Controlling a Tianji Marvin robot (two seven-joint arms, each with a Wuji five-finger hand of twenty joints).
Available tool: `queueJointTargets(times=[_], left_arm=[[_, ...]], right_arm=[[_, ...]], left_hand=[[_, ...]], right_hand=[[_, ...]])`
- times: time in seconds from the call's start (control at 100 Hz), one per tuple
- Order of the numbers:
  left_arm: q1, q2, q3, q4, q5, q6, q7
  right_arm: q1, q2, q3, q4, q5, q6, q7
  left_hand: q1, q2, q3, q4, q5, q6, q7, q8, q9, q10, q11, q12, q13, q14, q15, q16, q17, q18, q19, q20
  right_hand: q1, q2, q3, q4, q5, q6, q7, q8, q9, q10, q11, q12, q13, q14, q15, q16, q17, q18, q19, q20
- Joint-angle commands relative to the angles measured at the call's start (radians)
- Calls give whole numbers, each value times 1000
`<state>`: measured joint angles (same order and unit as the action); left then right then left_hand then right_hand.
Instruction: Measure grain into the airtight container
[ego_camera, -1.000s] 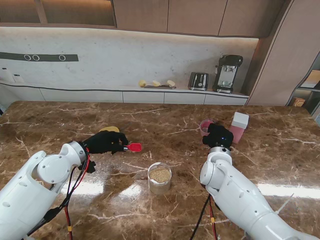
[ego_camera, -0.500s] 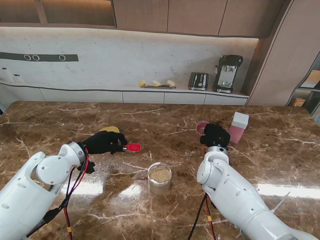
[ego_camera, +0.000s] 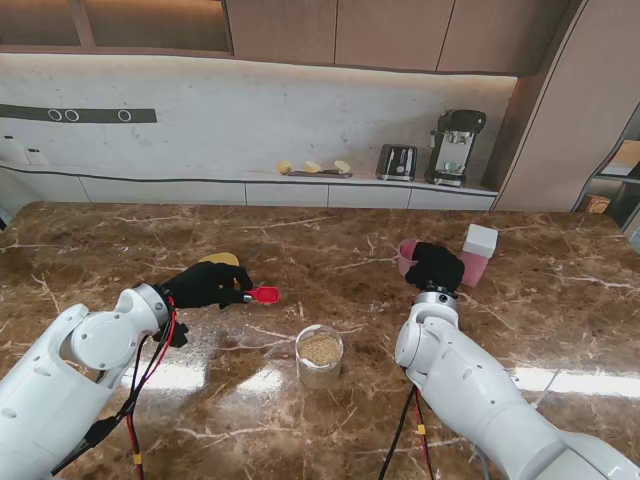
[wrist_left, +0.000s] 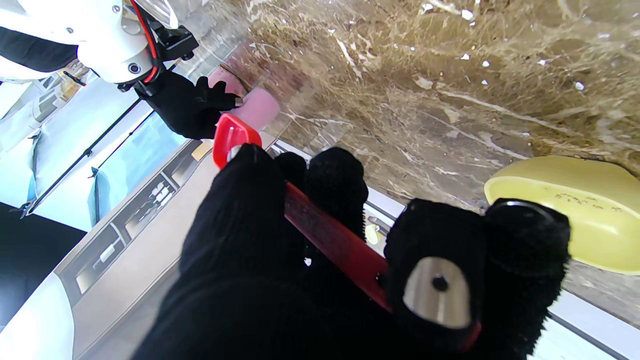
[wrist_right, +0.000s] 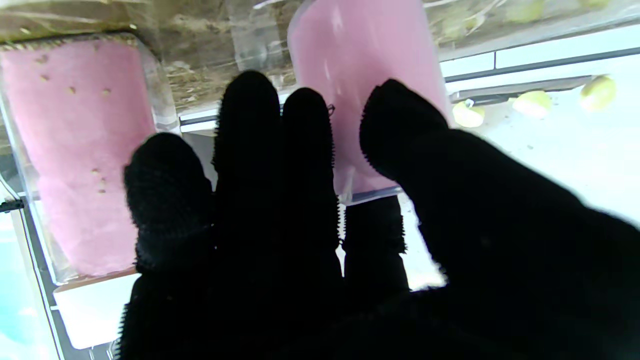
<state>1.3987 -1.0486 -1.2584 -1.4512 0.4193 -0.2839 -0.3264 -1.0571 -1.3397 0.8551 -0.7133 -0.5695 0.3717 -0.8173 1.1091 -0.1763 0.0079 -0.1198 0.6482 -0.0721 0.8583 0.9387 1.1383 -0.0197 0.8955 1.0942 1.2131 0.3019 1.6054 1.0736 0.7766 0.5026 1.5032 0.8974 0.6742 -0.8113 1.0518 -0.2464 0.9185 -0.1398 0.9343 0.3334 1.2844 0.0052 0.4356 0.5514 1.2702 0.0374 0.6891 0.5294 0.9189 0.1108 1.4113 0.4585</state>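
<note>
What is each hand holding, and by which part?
Left hand grips the red scoop by its handle. Right hand holds the pink cup between its thumb and fingers.

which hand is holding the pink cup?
Right. The right hand already sits at the pink cup, fingers and thumb around it in its wrist view. The left hand is across the table, shut on the red scoop.

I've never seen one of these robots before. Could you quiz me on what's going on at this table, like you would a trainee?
1. True or false: the left hand holds a red scoop.
2. What fills the clear jar nearest me?
3. The right hand is at: A) the toaster B) the pink cup C) the yellow dish.

Key: 1 true; 2 grain; 3 B.
</note>
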Motion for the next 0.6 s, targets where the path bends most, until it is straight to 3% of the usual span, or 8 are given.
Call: queueJointTargets(times=[0.0,0.19,0.33,0.59], left_arm=[[7,2,-1,0,4,4,-1],[7,2,-2,2,5,0,3],[3,1,2,7,1,-6,4],[-1,0,8,16,-2,-17,13]], right_arm=[[-10,-4,7,-26,2,4,24],[-67,9,33,-112,-17,14,32],[-128,12,61,-209,-24,65,46],[-187,8,61,-295,-32,151,72]], left_hand=[[31,20,80,45,58,-125,48,42,39,-43,27,17,47,32,52,2,-1,-12,59,1],[31,20,80,45,58,-126,49,42,40,-46,27,16,47,31,52,3,1,-13,60,0],[31,20,80,45,58,-124,49,41,41,-45,27,16,47,31,52,3,3,-13,61,0],[32,19,80,45,58,-124,50,40,42,-45,27,16,47,27,51,2,3,-13,63,0]], right_hand=[[-14,17,19,-19,44,11,67,21,44,9,26,-3,41,2,42,30,36,-12,67,30],[-23,-22,38,-21,68,42,73,21,86,34,52,-24,48,5,153,52,118,-14,110,17],[-34,-28,45,-17,71,49,73,6,97,39,54,-31,48,4,192,45,151,-19,126,1],[-67,6,22,-14,46,65,48,-32,71,45,37,-38,45,1,169,11,153,-30,122,-22]])
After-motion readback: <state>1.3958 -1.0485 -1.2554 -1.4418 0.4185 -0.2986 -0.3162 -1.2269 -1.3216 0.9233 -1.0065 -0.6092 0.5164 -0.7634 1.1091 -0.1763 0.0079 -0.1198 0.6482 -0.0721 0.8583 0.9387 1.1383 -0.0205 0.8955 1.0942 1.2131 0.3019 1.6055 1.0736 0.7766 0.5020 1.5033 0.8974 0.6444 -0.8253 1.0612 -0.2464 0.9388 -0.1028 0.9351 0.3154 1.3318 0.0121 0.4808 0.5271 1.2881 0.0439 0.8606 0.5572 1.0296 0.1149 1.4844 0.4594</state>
